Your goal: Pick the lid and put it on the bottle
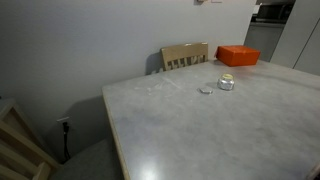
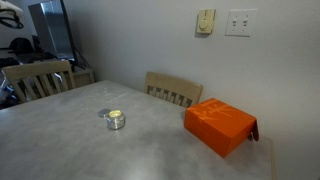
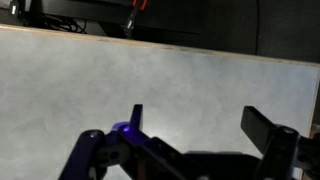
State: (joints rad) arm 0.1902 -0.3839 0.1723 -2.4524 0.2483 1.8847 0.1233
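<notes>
The bottle point(image 1: 227, 82) is a small squat silvery jar with a yellowish top, standing on the grey table point(image 1: 190, 130) toward its far side. It also shows in an exterior view point(image 2: 117, 120). The lid point(image 1: 206, 90), a tiny flat whitish cap, lies on the table just beside the bottle; in an exterior view point(image 2: 104, 113) it lies close behind the bottle. My gripper point(image 3: 198, 118) shows only in the wrist view. Its fingers are spread wide with nothing between them, over bare tabletop. Neither bottle nor lid is in the wrist view.
An orange rectangular box point(image 1: 238, 55) sits at the table's far edge, also shown in an exterior view point(image 2: 220, 125). A wooden chair point(image 1: 186, 56) stands behind the table against the wall. Another chair point(image 2: 38, 78) stands at the side.
</notes>
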